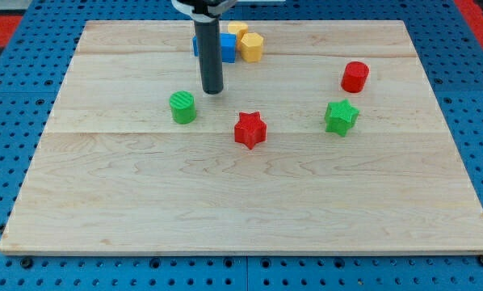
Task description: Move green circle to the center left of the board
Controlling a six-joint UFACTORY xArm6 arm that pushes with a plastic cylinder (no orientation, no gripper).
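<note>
The green circle [182, 107] stands on the wooden board [241, 194], left of the middle. My tip [213, 90] is just to its upper right, a short gap away and not touching it. The dark rod rises from the tip to the view's top.
A red star [249, 129] lies right of the green circle. A green star [341, 117] and a red cylinder [354, 77] are on the right. Blue blocks [227, 48] and yellow blocks [250, 46] cluster at the top behind the rod. Blue pegboard surrounds the board.
</note>
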